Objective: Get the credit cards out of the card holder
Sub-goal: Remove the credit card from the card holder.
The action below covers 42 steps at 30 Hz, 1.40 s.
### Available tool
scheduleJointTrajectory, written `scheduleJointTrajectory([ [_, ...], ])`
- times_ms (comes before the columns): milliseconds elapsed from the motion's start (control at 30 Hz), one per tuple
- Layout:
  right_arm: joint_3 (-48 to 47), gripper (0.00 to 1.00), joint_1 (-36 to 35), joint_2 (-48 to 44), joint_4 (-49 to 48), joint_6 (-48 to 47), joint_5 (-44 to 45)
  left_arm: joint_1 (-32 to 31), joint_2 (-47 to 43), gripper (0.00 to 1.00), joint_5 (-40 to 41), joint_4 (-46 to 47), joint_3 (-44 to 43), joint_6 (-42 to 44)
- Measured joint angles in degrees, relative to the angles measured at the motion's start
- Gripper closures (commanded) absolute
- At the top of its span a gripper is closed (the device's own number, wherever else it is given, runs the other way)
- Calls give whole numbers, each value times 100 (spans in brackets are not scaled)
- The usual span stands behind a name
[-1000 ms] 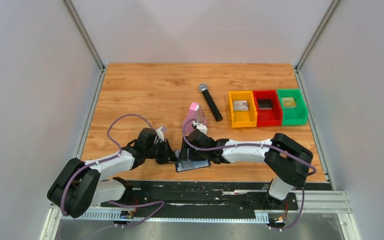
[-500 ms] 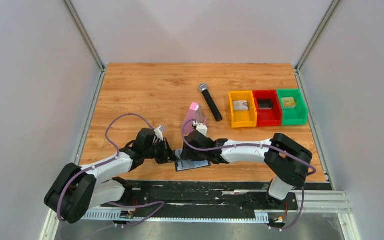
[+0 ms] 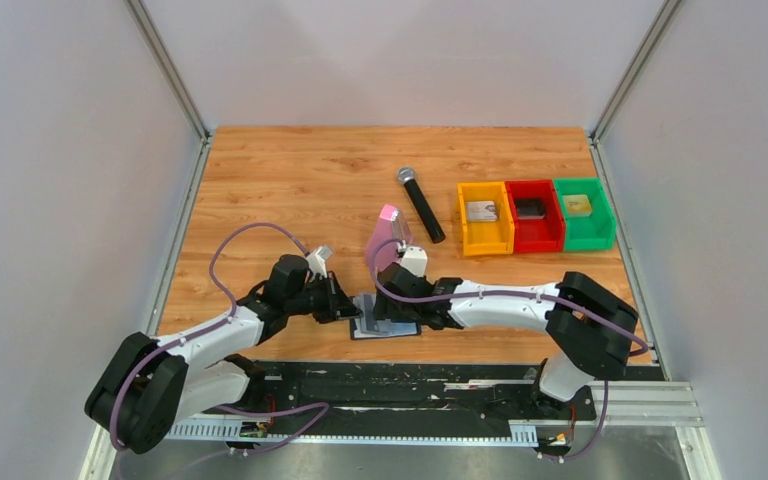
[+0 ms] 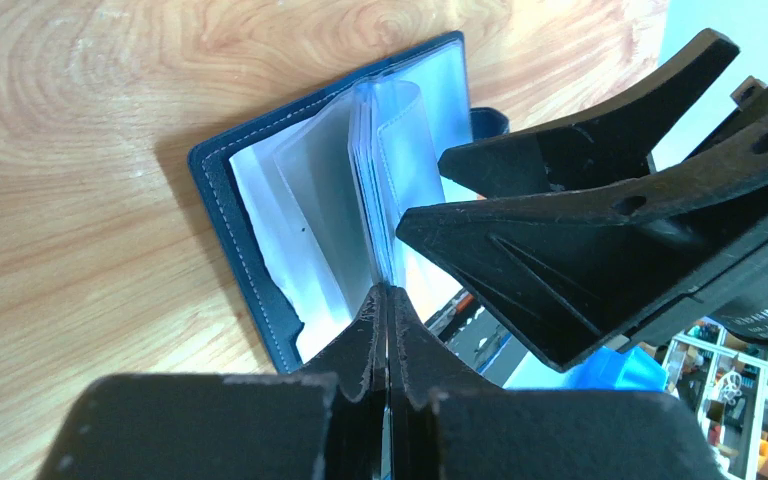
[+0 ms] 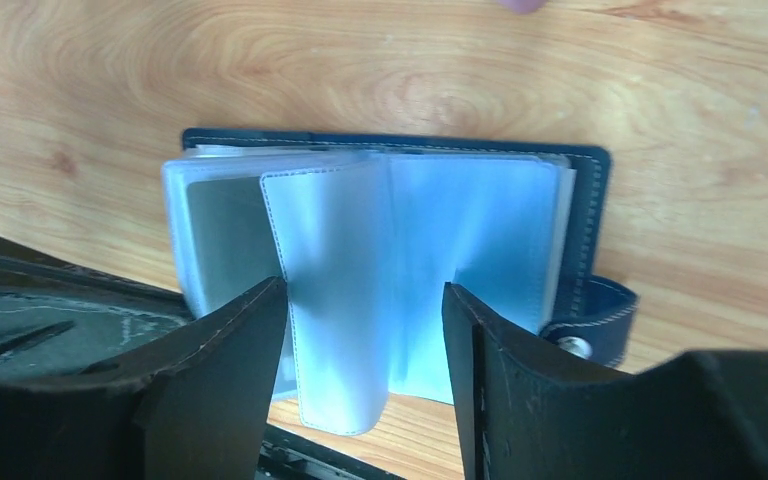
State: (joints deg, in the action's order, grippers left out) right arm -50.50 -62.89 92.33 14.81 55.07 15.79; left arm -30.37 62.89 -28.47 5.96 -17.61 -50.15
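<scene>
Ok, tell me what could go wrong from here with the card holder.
1. The left pincer is shut right at the edge of the clear sleeves, and no card shows in either wrist view. It may tug a sleeve, not a card.
2. The open right pincer straddles a loose sleeve rather than pinning the card holder, so a pull could drag it.
3. It lies close to the table's near edge and might slide off.

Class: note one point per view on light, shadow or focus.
Top view: even light, sharp, but holder tiny. Left wrist: holder shadows the wood beside it; left gripper looms dark. Right wrist: sleeves bright, slightly washed out.
</scene>
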Motion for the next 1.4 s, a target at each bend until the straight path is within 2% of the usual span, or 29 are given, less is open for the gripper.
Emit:
scheduleJointTrajectory([
  [133, 107, 41, -4, -184, 299, 44, 203, -4, -24, 100, -46, 114, 0, -11],
  [367, 170, 52, -2, -671, 938, 107, 579, -4, -24, 100, -94, 195, 0, -11],
  [467, 170, 52, -2, -1021, 1016, 59, 575, -4, -24, 100, -105, 212, 0, -11],
  [633, 181, 41, -2, -1388, 614, -197, 177, -4, -15, 100, -122, 245, 0, -11],
  [900, 186, 40, -2, -1147, -105, -420, -531, -4, 11, 100, -164, 291, -2, -15],
  [1400, 181, 40, -2, -446, -262, -437, -918, -4, 26, 100, -173, 289, -2, -37],
])
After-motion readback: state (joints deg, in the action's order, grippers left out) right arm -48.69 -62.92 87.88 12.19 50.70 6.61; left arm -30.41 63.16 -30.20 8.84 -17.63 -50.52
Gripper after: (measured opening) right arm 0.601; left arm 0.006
